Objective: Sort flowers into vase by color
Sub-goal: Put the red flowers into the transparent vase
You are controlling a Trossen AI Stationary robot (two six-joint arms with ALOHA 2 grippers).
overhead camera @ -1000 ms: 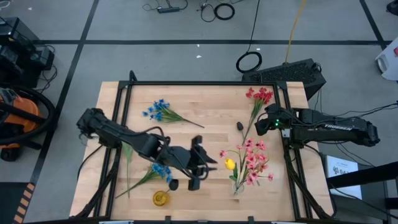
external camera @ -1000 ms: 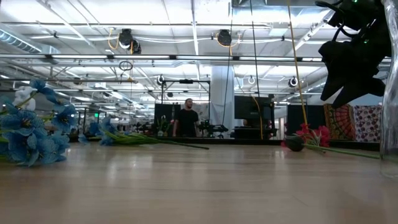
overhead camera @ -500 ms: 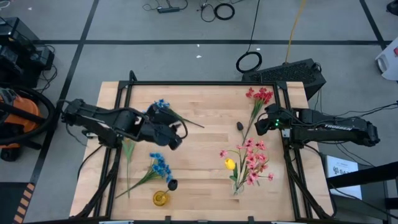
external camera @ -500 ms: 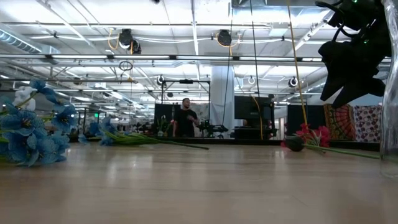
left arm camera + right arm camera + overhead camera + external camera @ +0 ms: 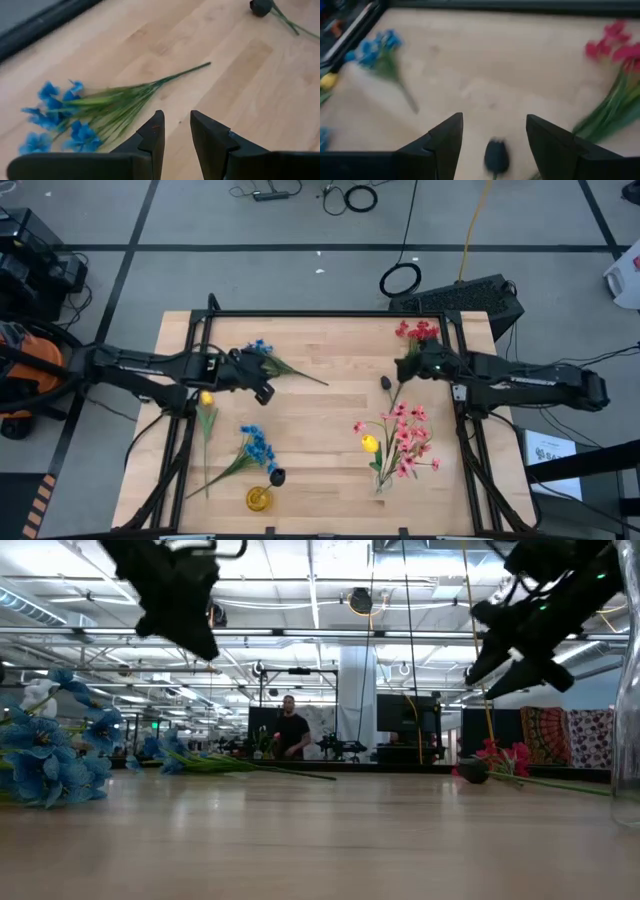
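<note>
A clear glass vase (image 5: 383, 477) stands near the front edge of the bench (image 5: 330, 410), well in front of the right tool (image 5: 405, 369); pink flowers (image 5: 408, 435) and a yellow flower (image 5: 369, 443) rise from it or lie against it, which of the two cannot be told. A small yellow vase (image 5: 259, 499) stands near the front edge too, well in front of the left tool (image 5: 262, 388), with a dark bud standing in it

The left tool hangs above the bench with its fingers a little apart and nothing between them. A blue sprig (image 5: 75, 115) lies flat just beyond its tips, stem pointing away. A second blue sprig (image 5: 254, 450) lies in front of it, blossoms near the yellow vase, and the dark bud (image 5: 278, 476) leans out of that vase. Another yellow flower (image 5: 206, 398) lies under the left arm

The right tool hovers with its fingers apart, gripping nothing. A dark bud (image 5: 496, 155) lies just below and ahead of it. Red flowers (image 5: 417, 332) lie close beside it, their stems running under the arm toward the pink ones

A person (image 5: 291, 731) stands far back in the room
</note>
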